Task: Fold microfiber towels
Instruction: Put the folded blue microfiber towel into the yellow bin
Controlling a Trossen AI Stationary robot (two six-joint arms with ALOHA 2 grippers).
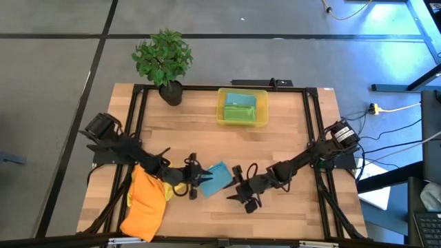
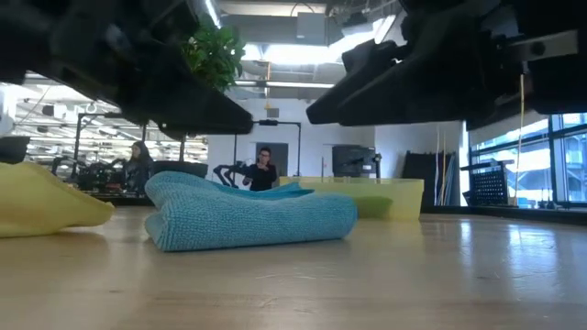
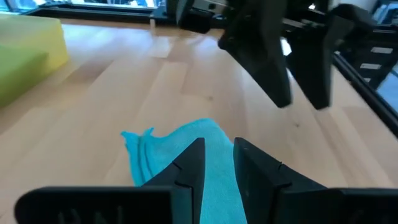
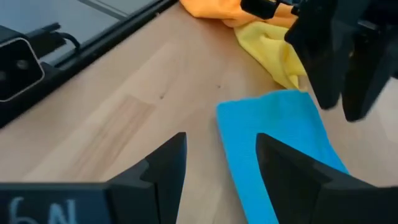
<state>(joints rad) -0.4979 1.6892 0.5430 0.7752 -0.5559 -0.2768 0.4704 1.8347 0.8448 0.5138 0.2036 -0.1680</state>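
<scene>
The folded teal-blue microfiber towel (image 1: 216, 178) lies flat on the light wooden table (image 1: 289, 138), between both arms, near the front edge. The right gripper (image 4: 217, 165) hovers just beside it with fingers spread and nothing held, apparently clear of the finished fold. The left gripper (image 3: 217, 165) hangs above the towel's other edge, fingers narrowly parted; no cloth shows between them. The orange microfiber cloth (image 1: 145, 203) and yellow microfiber cloth (image 4: 273, 53) are heaped beside the left arm, presumably awaiting folding.
</scene>
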